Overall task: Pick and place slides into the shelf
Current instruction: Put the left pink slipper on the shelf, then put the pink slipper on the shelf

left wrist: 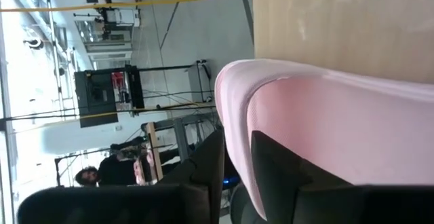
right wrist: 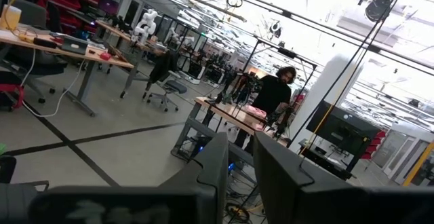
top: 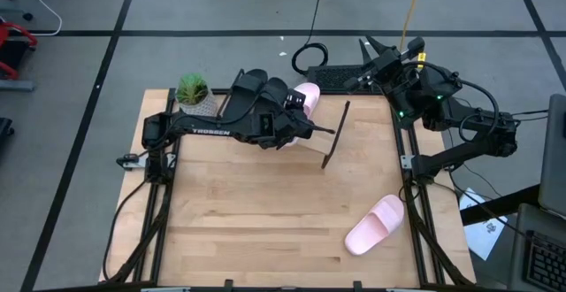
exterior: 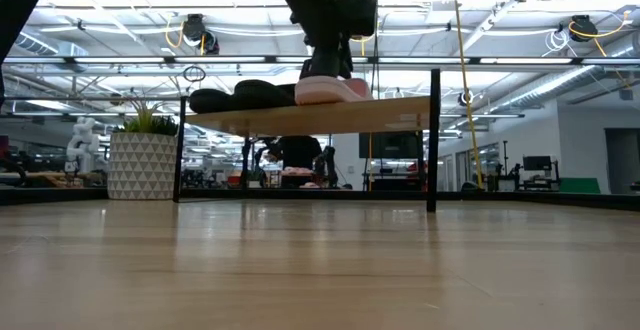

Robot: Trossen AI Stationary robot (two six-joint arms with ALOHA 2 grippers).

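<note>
Fingers of the left gripper (top: 296,113) clamp a pink slide (top: 305,97) on the shelf (top: 329,137); right gripper (top: 370,55) slightly open.

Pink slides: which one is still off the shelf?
The pale pink open-toe slide lying alone on the wooden tabletop near its front right corner. The other pink slide sits on the slanted light-wood shelf beside the black pair.

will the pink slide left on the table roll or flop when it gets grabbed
The pink slide lies flat on the table, so it probably won't roll. It looks like thick moulded foam: likely light and fairly stiff. Its smooth strap may slip a little in a pincer.
</note>
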